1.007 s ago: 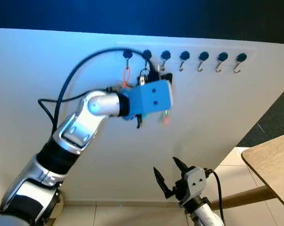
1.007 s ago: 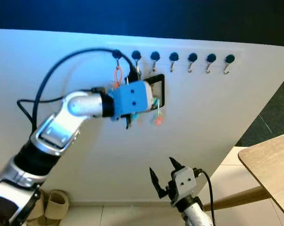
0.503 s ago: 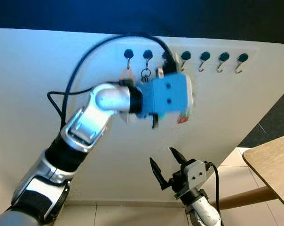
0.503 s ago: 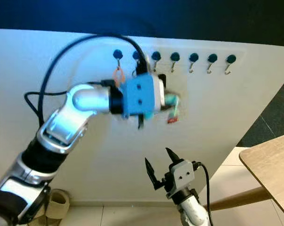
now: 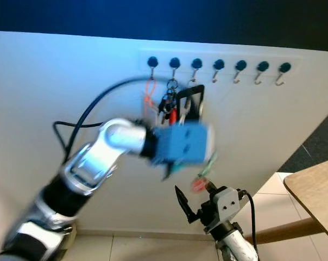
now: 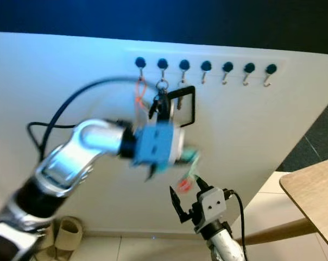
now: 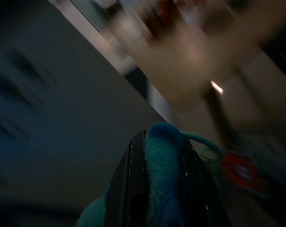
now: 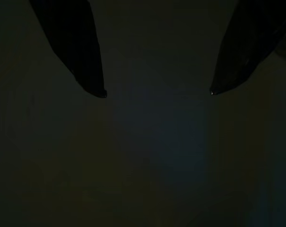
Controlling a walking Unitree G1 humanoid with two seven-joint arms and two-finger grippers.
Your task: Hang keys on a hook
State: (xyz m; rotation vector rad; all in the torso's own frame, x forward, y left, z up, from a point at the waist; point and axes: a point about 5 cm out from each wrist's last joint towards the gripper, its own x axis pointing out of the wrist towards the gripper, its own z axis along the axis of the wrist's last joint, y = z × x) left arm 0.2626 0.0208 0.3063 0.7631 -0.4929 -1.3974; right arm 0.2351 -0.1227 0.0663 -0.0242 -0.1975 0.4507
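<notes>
A row of dark-knobbed hooks (image 5: 218, 65) runs along the top of the white wall panel. An orange loop (image 5: 149, 93) hangs from the first hook, a bunch of keys (image 5: 167, 104) from the second and a black square frame (image 5: 192, 100) from the third. My left gripper (image 7: 158, 140) is below the hooks, blurred, behind its blue wrist housing (image 5: 183, 144). It is shut on a teal fluffy key fob (image 7: 160, 179) with a red tag (image 5: 199, 185) dangling under it. My right gripper (image 5: 195, 197) stands open low down, just beneath that tag.
The four hooks at the right end (image 5: 263, 67) are bare. A black cable (image 5: 93, 111) loops from my left arm across the panel. A wooden table corner (image 5: 316, 190) juts in at the lower right above tiled floor.
My left gripper swung right along the hook row, then moved away from the hooks, still shut on the teal fob. The right gripper has barely shifted.
</notes>
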